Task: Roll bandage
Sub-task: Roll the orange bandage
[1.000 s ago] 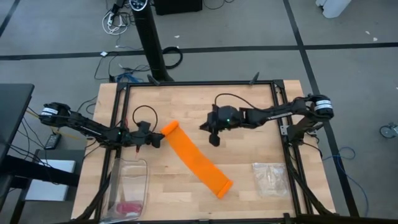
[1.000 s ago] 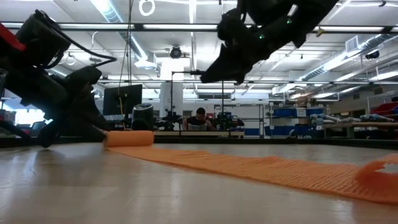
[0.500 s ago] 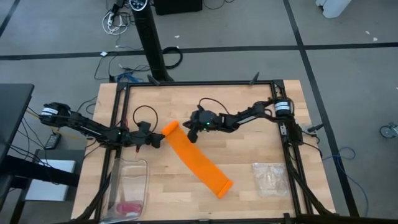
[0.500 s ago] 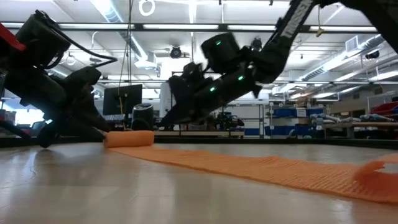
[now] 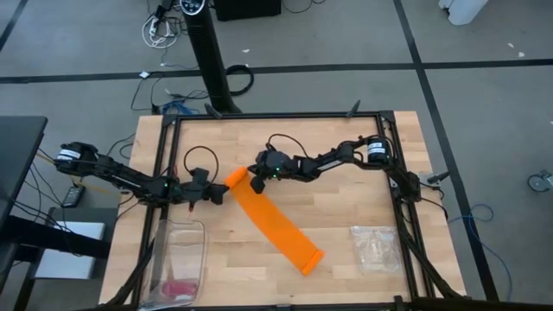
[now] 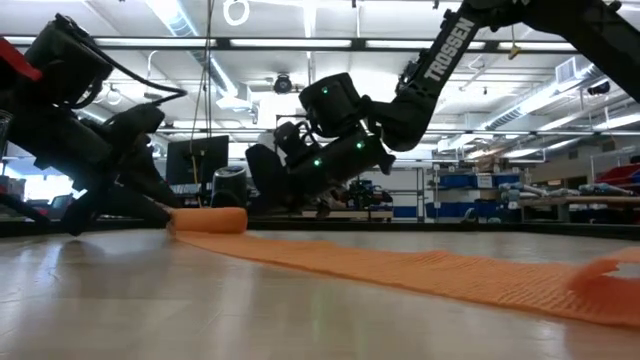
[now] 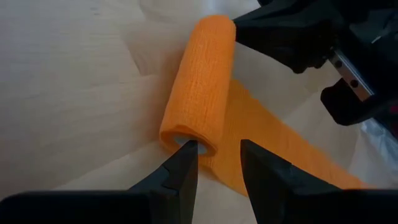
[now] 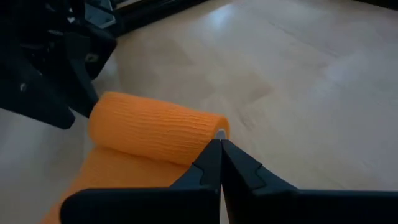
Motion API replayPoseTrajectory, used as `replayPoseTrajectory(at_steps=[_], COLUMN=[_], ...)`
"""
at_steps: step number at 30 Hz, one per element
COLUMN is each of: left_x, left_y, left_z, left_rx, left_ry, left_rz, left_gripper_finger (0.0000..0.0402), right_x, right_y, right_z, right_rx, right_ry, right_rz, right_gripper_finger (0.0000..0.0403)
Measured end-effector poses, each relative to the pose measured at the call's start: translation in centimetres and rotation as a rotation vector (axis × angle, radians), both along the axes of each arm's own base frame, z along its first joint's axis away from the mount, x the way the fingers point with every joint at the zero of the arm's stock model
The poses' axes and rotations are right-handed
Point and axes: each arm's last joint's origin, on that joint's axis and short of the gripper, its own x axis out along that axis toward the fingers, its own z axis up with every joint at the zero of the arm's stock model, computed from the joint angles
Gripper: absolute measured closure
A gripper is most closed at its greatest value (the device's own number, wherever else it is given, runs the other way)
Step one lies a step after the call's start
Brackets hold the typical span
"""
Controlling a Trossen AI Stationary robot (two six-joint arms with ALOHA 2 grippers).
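Fingers [image 7: 186,163] of the left gripper [image 7: 214,162] spread, tips at one end of the bandage [image 5: 275,220] roll. Right gripper [image 8: 219,163] fingers pressed together, tips at the roll's other end. Roll sits left of counter [image 5: 346,207] centre; its flat tail runs diagonally toward the near edge. Clear bag [image 5: 376,248] near the right near corner, tray [image 5: 181,259] at the left near corner.

We see a wooden table [image 5: 337,207] carrying the bandage [image 5: 275,223] — its rolled end between both grippers — a plastic bag [image 5: 376,249] and a clear tray [image 5: 181,259].
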Motion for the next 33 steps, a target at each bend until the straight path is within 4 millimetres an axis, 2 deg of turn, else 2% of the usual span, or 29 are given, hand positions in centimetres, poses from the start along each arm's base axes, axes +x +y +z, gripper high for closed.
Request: replayPoseTrajectory(at_steps=[33], left_x=[0.06], left_y=[0.02], left_z=[0.11], left_rx=[-0.043], left_ry=[-0.037], left_rz=[0.04], left_gripper_finger=[0.0273], right_x=[0.06], right_y=[0.32], right_z=[0.0], right_rx=[0.008], right_ry=[-0.002], right_rz=[0.029], right_gripper_finger=[0.0399])
